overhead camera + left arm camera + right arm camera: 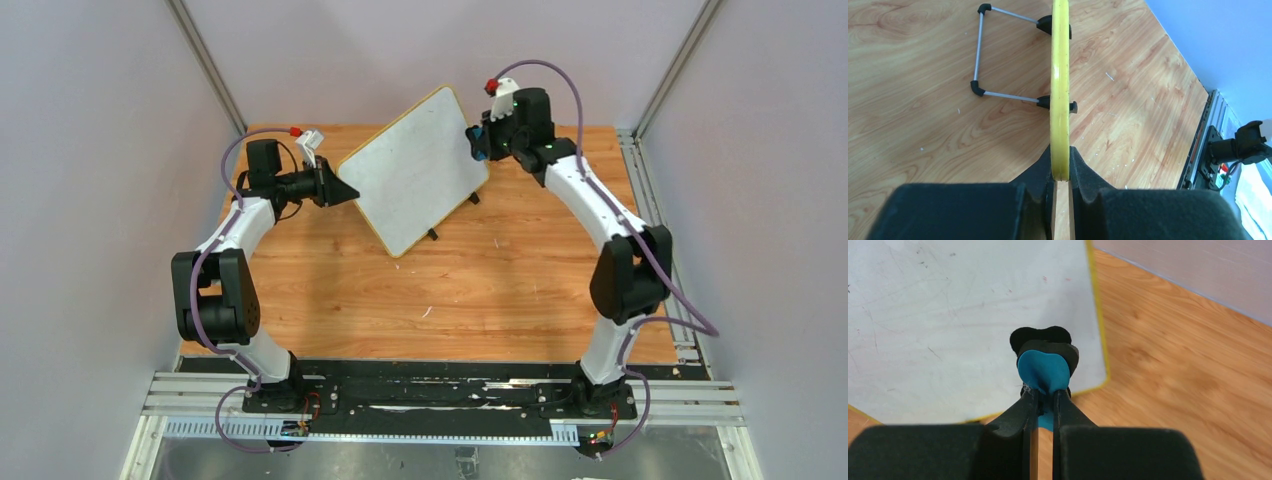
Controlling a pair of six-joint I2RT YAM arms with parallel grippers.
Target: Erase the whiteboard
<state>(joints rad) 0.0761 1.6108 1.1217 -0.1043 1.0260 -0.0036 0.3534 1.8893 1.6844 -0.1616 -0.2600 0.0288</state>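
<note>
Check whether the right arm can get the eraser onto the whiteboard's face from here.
Probably yes. The right gripper holds the eraser right by a corner of the whiteboard, with nothing between them. The left gripper clamps the opposite edge, clear of the face.

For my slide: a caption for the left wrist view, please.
The left gripper holds the whiteboard by its yellow edge; its wire stand shows at left.
</note>
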